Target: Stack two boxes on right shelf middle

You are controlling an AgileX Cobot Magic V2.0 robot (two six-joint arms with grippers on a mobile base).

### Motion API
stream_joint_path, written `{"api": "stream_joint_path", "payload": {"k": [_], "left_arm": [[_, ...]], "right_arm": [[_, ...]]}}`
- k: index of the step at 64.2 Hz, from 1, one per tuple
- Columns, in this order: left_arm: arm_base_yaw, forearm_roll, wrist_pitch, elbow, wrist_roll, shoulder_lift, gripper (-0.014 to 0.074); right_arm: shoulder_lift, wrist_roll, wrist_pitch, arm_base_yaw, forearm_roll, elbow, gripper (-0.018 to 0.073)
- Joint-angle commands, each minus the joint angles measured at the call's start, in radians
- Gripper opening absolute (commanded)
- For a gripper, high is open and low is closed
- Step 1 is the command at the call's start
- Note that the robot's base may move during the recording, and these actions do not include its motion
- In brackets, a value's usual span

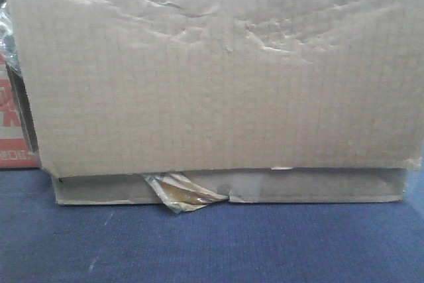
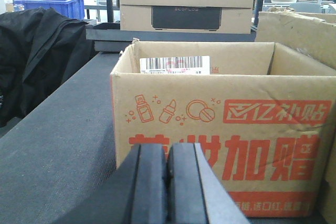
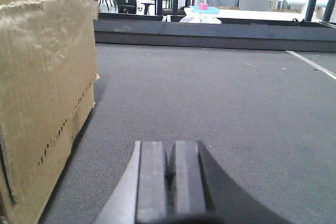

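left gripper [image 2: 167, 156] clenched, empty, facing printed open carton [image 2: 220, 129]. plain brown box [image 1: 218, 71] fills front view on mat [image 1: 199, 243], tape [image 1: 185, 193] peeling at bottom seam. right gripper [image 3: 170, 156] clenched, empty; box edge to its left, open mat ahead and right.

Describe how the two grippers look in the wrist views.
The left gripper shows two flat, rectangular matte-black fingers with a paler grey bevel along one outer edge. The right gripper looks identical. No cables, markings or arm links show.
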Motion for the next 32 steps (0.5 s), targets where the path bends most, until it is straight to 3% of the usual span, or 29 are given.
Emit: {"api": "stream_joint_path", "payload": {"k": [1, 32], "left_arm": [[0.004, -0.006, -0.016, -0.003, 0.004, -0.004, -0.0111], [0.004, -0.006, -0.029, -0.003, 0.004, -0.004, -0.0111]], "right_arm": [[-0.004, 0.0, -0.015, -0.001, -0.006, 0.0, -0.0162], [-0.004, 0.0, -0.015, -0.001, -0.006, 0.0, -0.0162]]}}
